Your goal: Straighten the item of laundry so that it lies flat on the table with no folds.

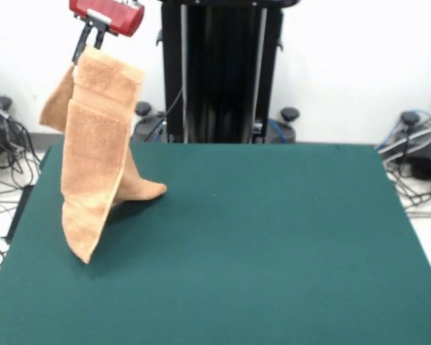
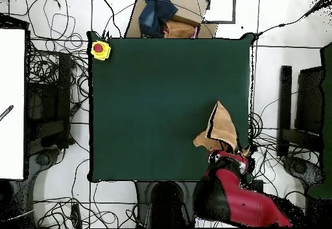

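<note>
Tool holds towel aloft, draped, folded lengthwise.

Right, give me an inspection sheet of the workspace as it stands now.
Surface: table, dark green top, bare apart from the towel.
Job's things: towel hangs lifted, folded lengthwise, its lower end trailing on the table.
Clutter: yellow box with red button at a table corner.
Grippers: gripper is shut on the towel's top edge, well above the table.
Cables: loose cables on the floor at both sides.
Surroundings: black pedestal, white wall, cardboard and dark cloth beyond one edge.
</note>
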Robot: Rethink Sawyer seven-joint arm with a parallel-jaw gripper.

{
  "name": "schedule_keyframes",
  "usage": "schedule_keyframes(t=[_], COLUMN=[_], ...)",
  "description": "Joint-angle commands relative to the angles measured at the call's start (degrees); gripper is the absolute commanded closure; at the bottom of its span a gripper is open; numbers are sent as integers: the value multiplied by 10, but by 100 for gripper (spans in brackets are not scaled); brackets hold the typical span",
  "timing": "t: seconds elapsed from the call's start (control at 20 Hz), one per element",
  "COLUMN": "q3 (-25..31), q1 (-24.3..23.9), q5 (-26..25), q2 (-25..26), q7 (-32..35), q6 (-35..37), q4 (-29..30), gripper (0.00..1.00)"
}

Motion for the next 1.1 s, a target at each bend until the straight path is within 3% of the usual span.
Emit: schedule_keyframes(t=[0.05, 0.25, 0.5, 0.9, 1.1], q3=[176, 233, 266, 255, 220], q1=[-215, -278, -301, -275, -219], q5=[-38, -36, -66, -91, -120], q2=[-169, -192, -184, -135, -77], q7=[-212, -303, -290, -246, -175], q6=[289, 348, 351, 319, 260], q4=[34, 4, -7, -2, -8], gripper=[100, 100, 100, 100, 100])
